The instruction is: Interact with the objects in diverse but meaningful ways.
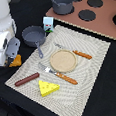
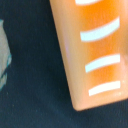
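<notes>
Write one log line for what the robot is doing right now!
claw: over bread, open or shut unclear | sausage, cheese on mat | saucepan, milk carton untouched

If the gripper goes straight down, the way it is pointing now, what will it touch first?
Most likely the orange-brown bread loaf. It fills much of the wrist view right under the gripper, and in the exterior view only an orange corner shows beside it. How far apart they are cannot be told.

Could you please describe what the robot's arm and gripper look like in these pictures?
In the exterior view, the arm is glossy white with rounded, bulky segments and darker grey patches. The gripper end shows a grey finger part. No cables or markings can be made out; the wrist view shows none of it.
</notes>
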{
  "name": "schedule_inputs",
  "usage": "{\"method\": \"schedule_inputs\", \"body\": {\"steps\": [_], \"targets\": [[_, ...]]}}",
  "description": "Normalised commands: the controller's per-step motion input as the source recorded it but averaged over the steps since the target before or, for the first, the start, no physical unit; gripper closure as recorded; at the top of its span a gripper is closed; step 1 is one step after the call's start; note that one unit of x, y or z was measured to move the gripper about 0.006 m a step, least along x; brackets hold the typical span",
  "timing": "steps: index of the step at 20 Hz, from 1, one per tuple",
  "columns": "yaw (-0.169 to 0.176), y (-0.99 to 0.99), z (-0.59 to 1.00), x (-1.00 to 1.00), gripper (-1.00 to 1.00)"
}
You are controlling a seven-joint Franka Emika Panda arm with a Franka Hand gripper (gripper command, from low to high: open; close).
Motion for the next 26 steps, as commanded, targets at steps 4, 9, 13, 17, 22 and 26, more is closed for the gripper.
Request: {"method": "schedule_inputs", "body": {"steps": [4, 9, 13, 17, 22, 26], "targets": [[0.000, -0.08, -0.25, 0.14, -1.00], [0.000, -0.13, -0.26, 0.03, -1.00], [0.006, -0.15, -0.19, -0.01, -1.00], [0.013, -0.18, -0.13, -0.08, 1.00], [0.019, -0.13, -0.12, -0.03, 1.00], [0.025, -0.11, -0.16, -0.03, 1.00]]}}
